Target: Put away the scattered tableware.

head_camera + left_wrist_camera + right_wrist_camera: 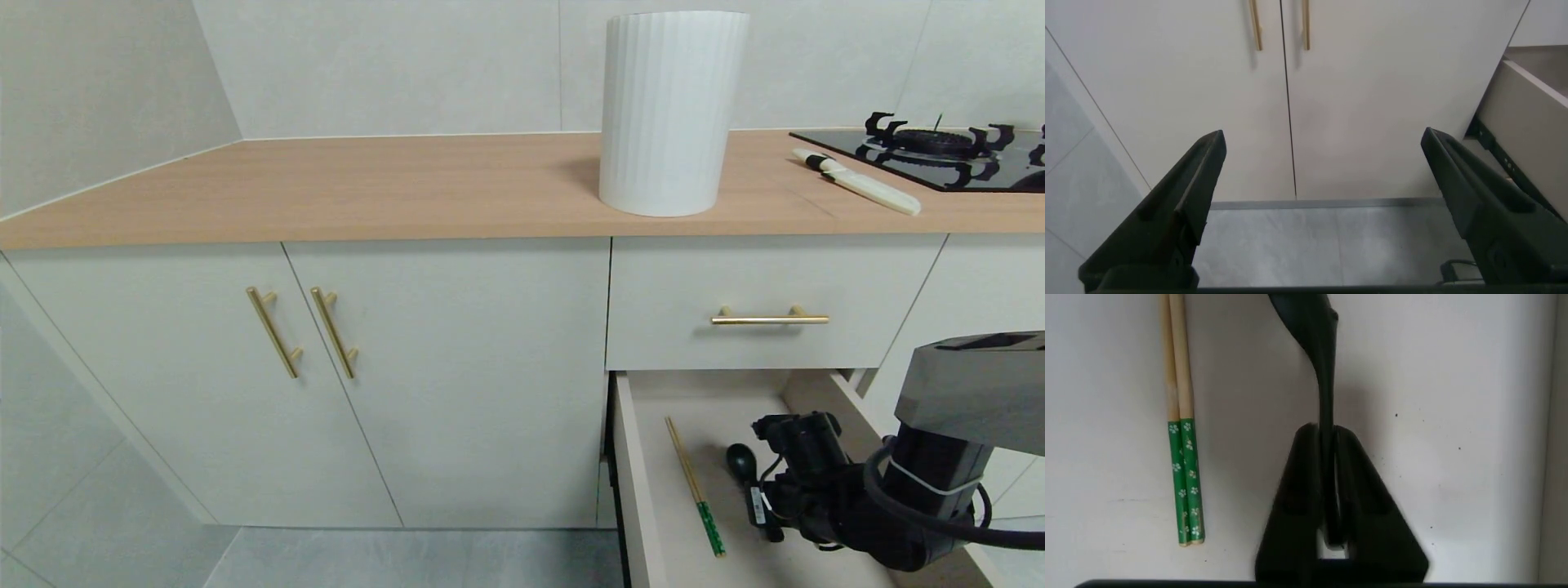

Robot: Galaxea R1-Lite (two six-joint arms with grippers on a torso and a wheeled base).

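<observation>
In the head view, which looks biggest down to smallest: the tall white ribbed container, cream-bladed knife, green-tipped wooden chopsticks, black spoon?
Largest: the tall white ribbed container, by far.
Next: the cream-bladed knife and green-tipped wooden chopsticks, alike in length, so unranked.
Smallest: the black spoon, partly hidden.

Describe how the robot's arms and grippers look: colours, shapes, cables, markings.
The right arm has a grey angular housing above a round black section ringed by a white band. A thick black cable loops beside it. The right gripper is black with flat tapering fingers and carries a small white label. The left gripper has two black wedge-shaped fingers.
</observation>
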